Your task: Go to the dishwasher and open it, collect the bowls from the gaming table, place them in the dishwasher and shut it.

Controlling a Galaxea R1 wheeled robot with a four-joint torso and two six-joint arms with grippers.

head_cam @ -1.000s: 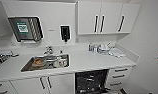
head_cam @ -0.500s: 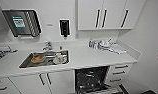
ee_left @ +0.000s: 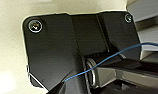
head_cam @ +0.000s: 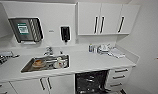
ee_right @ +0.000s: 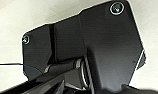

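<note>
The dishwasher (head_cam: 91,82) sits under the white counter in the head view, between the sink cabinet and a stack of drawers. Its front is open, and I can see the dark interior with wire racks. The lower part of it runs off the picture's bottom edge. The gaming table and its bowls are out of view.
A steel sink (head_cam: 28,68) in the white counter (head_cam: 95,61) holds several dishes. Left of it lies a dish rack (head_cam: 0,60). Bottles and cloths (head_cam: 107,50) stand at the back right. White wall cabinets (head_cam: 102,18), a towel dispenser (head_cam: 26,28) and a soap dispenser (head_cam: 65,33) hang above. Drawers (head_cam: 118,77) flank the right wall.
The whole head picture has shifted and levelled slightly, so the camera has moved. Nothing in the kitchen itself has visibly changed.
</note>
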